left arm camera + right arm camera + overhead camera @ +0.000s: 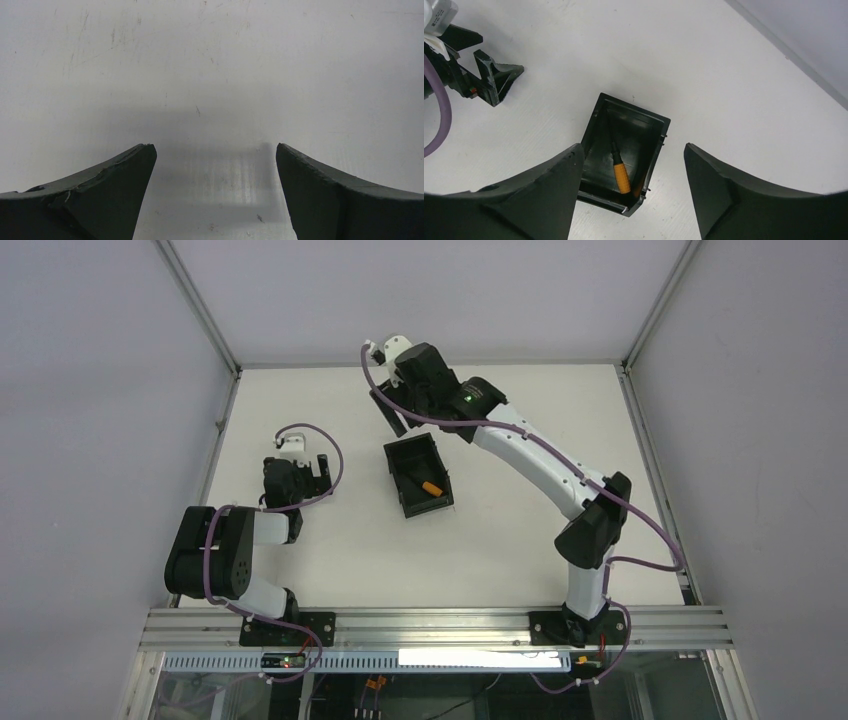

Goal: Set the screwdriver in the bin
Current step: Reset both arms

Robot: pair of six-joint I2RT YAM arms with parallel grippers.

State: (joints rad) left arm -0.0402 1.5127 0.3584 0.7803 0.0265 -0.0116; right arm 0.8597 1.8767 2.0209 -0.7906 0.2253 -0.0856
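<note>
Top view, worktop [520, 530]: white, bearing the bin between the two arms.
Top view, bin [405, 452]: black, low-walled, set at a slant near the middle.
Top view, screwdriver [431, 486]: inside the bin, orange handle toward its near right corner.
Top view, left end effector [310, 468]: low over the worktop, left of the bin and apart from it.
Top view, right end effector [392, 412]: raised just beyond the bin's far edge.
Left wrist view, left end effector [215, 150]: fingers spread wide, gripping nothing, only bare scuffed worktop between them.
Right wrist view, right end effector [633, 147]: fingers spread wide, gripping nothing, bin below in the gap.
Right wrist view, screwdriver [618, 162]: flat on the bin floor, thin black shaft toward the far wall, handle toward the near corner.
</note>
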